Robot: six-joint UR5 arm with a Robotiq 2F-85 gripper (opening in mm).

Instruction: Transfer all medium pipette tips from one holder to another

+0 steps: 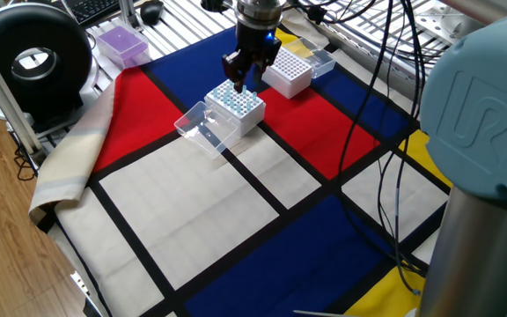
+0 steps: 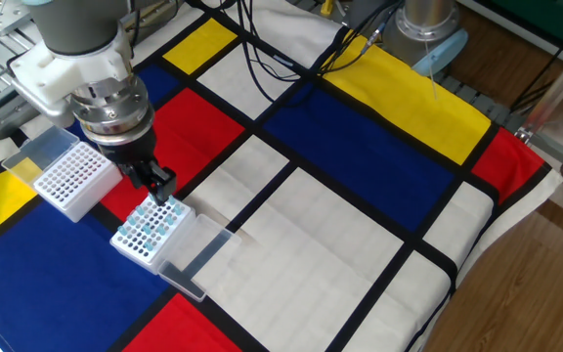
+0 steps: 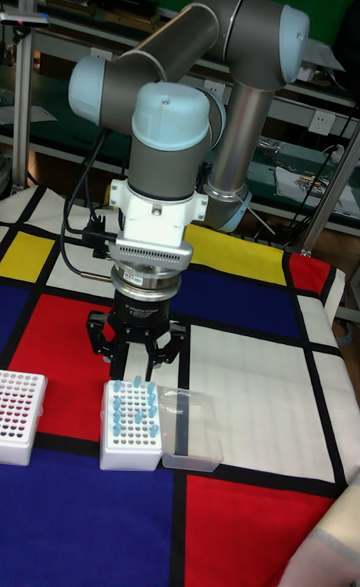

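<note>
Gripper [image 1: 244, 84] poised over the partly filled rack, a tip apparently about to be picked.

You have the pale blue translucent cone-shaped medium pipette tips [image 2: 151, 225] standing in the white plastic rack [image 3: 130, 434] on the checked cloth of the worktop [image 2: 379, 147], near its edge, with that rack's clear hinged lid [image 3: 190, 430] lying open beside it. The second white plastic rack [image 1: 285, 70], its holes looking empty, sits just beside the first. Your jaws hang over the far rows of the partly filled rack; from the tall fixed view they look parted, with the fingertips [image 3: 150, 378] close above the tips, but whether they have closed on one I cannot tell. Watch your alignment: some tips stand close together, so a slightly off-centre descent could knock neighbours askew, or a stuck tip could lift the light rack.
</note>
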